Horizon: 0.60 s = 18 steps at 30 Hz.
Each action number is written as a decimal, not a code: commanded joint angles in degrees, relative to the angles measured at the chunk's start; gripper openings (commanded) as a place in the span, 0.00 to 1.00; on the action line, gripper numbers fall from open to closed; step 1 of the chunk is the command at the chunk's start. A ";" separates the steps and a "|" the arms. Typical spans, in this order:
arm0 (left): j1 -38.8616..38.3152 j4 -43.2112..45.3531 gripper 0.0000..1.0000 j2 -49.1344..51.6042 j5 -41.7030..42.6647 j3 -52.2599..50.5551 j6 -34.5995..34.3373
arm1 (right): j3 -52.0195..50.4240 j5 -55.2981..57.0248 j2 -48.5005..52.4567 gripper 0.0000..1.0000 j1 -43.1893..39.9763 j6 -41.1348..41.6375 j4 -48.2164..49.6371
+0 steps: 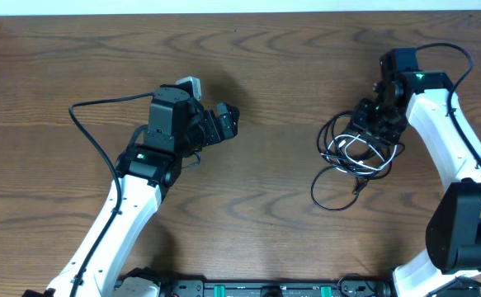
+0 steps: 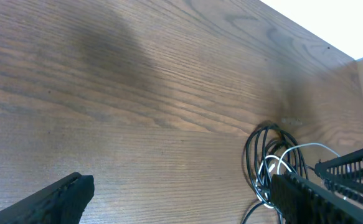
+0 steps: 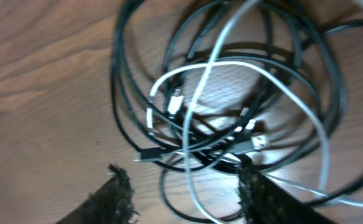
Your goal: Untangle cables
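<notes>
The cables (image 1: 351, 157) lie in one tangled heap on the right of the table: black loops with a white cord woven through. My right gripper (image 1: 378, 124) hangs directly over the heap. In the right wrist view its fingers (image 3: 184, 186) are open, with cable strands (image 3: 231, 106) and several small plug ends between and beyond them. One black cable end (image 1: 327, 194) trails toward the front. My left gripper (image 1: 228, 122) is open and empty at the table's middle left. The heap also shows at the right in the left wrist view (image 2: 274, 162).
The brown wooden table (image 1: 265, 74) runs to a white edge at the back. A thick black wire (image 1: 100, 107) loops off the left arm. The arm bases stand at the front edge.
</notes>
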 commanded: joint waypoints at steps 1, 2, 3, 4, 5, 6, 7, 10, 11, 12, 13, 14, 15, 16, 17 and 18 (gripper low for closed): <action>-0.07 0.07 0.97 0.22 0.63 1.42 0.55 | -0.04 2.38 -0.17 0.55 -0.09 -1.92 -1.25; -0.07 0.07 0.97 0.22 0.63 1.42 0.57 | -0.04 1.11 -0.17 0.54 0.00 -5.35 -1.92; -0.09 0.07 0.97 0.22 0.63 1.42 0.55 | -0.04 -0.55 -0.17 0.54 0.02 -8.83 -2.71; -0.07 0.04 0.97 0.22 0.63 1.42 0.55 | -0.04 -2.78 -0.17 0.54 0.02 -13.11 -3.89; -0.07 0.04 0.97 0.22 0.63 1.42 0.57 | -0.04 -4.94 -0.20 0.55 0.02 -17.40 -5.46; -0.07 0.04 0.97 0.22 0.63 1.42 0.57 | -0.04 -6.34 -0.17 0.58 0.00 -21.44 -7.54; -0.07 0.07 0.97 0.22 0.63 1.42 0.57 | -0.04 -6.38 -0.17 0.61 0.02 -23.80 -9.22; -0.07 0.07 0.97 0.22 0.63 1.42 0.57 | -0.33 -5.18 -0.17 0.64 0.02 -29.86 -13.60; -0.07 0.07 0.97 0.22 0.63 1.42 0.57 | -0.59 -4.31 -0.17 0.64 0.02 -30.75 -13.94; -0.09 0.07 0.97 0.22 0.63 1.42 0.57 | -0.98 -3.52 -0.17 0.64 0.02 -30.95 -13.66; -0.09 0.04 0.97 0.22 0.63 1.42 0.57 | -1.38 -2.97 -0.17 0.64 0.02 -30.93 -12.87; -0.09 0.07 0.97 0.22 0.63 1.42 0.57 | -1.99 -2.69 -0.17 0.65 0.04 -30.95 -11.74; -0.07 0.07 0.97 0.22 0.63 1.42 0.57 | -2.93 -2.56 -0.15 0.67 0.09 -31.41 -10.12; -0.07 0.07 0.97 0.22 0.63 1.42 0.57 | -3.98 -1.55 -0.09 0.69 0.26 -31.58 -8.35; -0.07 0.07 0.97 0.22 0.63 1.42 0.57 | -4.94 -0.20 -0.07 0.69 0.46 -31.58 -6.82; -0.07 0.07 0.97 0.22 0.63 1.42 0.55 | -6.21 1.57 -0.07 0.69 0.74 -31.56 -4.72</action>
